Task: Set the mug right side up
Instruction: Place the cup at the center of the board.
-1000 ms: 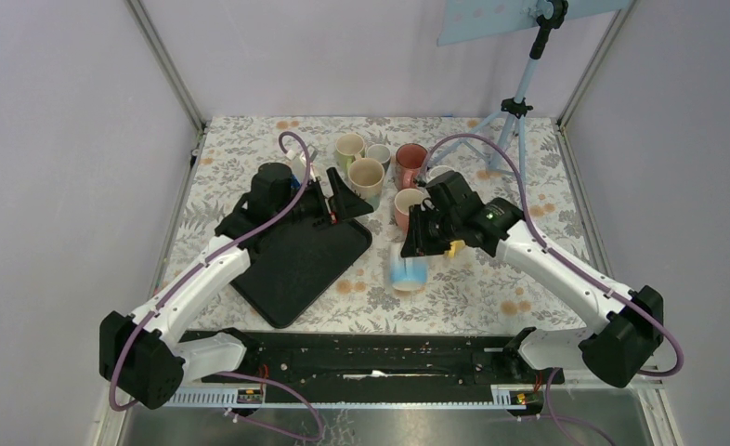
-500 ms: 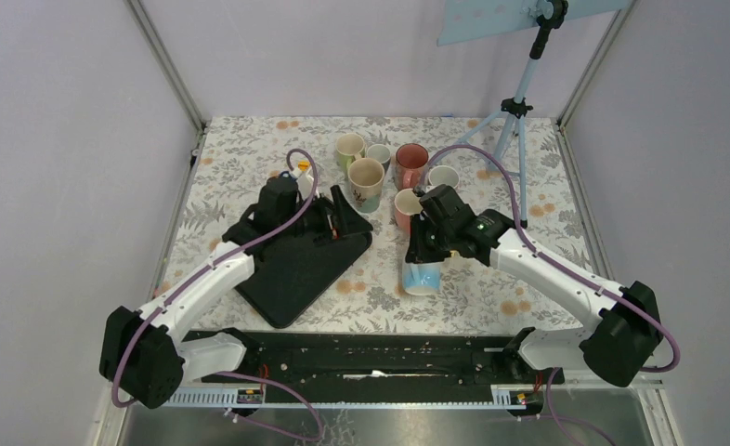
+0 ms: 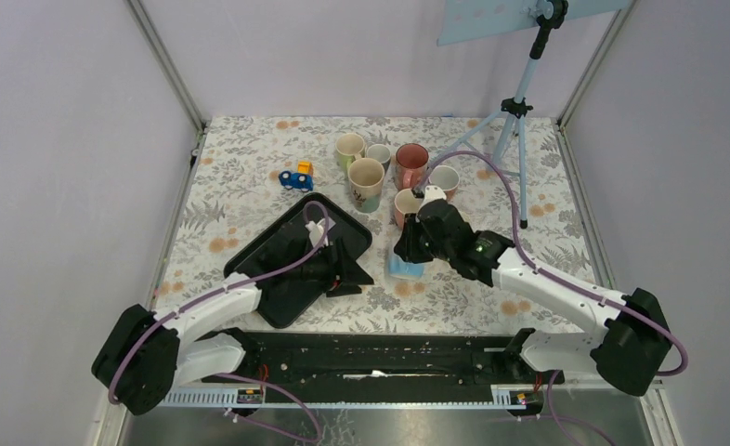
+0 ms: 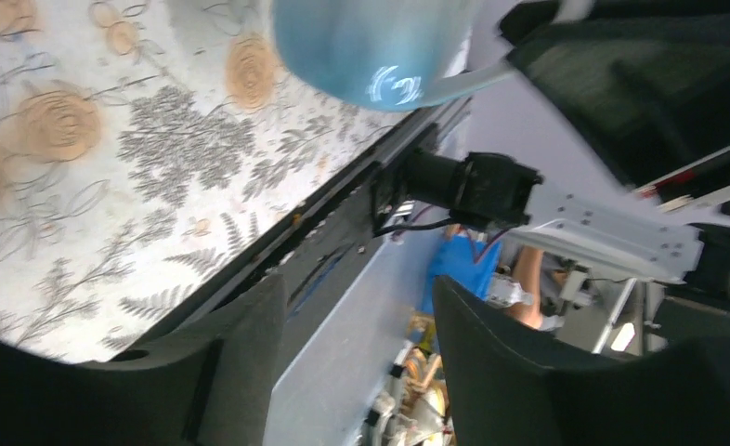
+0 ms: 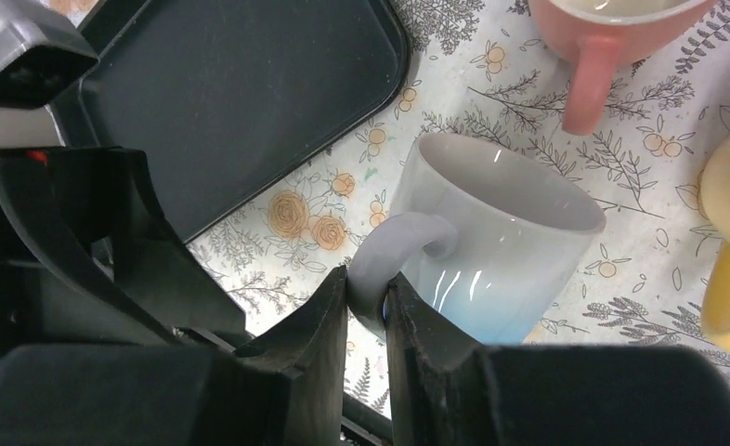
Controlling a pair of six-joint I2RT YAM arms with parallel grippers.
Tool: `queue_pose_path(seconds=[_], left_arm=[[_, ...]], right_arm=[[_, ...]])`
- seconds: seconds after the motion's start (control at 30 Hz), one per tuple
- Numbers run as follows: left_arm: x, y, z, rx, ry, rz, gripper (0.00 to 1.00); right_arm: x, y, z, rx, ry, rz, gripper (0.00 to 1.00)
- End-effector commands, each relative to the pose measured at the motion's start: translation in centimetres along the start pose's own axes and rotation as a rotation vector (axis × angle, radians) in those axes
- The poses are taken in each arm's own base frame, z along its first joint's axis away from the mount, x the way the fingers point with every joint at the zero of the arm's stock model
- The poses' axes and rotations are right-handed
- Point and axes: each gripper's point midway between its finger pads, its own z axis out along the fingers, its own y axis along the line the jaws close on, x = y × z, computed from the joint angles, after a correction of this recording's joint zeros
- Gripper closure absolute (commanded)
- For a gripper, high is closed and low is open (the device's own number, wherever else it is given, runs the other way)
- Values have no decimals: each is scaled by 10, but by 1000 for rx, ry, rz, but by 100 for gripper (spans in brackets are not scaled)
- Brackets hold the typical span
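Item: blue mug (image 5: 491, 269), frame centre, mouth tilted upper right; my right claw (image 5: 366, 290) clamps its handle from below.

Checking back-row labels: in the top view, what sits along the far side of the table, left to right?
toy car → pale green mug → small grey mug → dusty red mug → white mug → tripod
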Motion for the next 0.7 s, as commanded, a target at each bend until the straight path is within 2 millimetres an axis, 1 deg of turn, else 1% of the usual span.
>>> queue_pose_path(seconds=[0.0,0.07,0.13,0.2,0.4,0.47,0.5,0.57,0.67], left_arm=[[-11,-34,7,131,-24,10,45],[-12,-32,12,130,-21,-13,55],[-11,-29,16,127,-11,-34,61],[-11,-27,18,131,-8,-56,65],[-11,-16,22,118,-19,-113,71],[-9,-15,22,121,-17,-116,72],[-9,-14,21,119,-18,-116,72],[-9,-14,20,112,-18,-111,72],[-9,-15,18,94,-24,-96,72]], right_arm=[[-44,29,-9,-75,-277,-27,100],[-47,33,-10,-67,-336,-63,100],[-46,35,-10,-56,-374,-94,100],[-46,37,-10,-59,-413,-112,100],[-42,34,-8,-44,-527,-168,100],[-38,31,-4,-41,-549,-183,100],[-34,27,0,-38,-553,-197,100],[-32,26,3,-35,-578,-208,100],[-29,25,4,-11,-611,-245,100]])
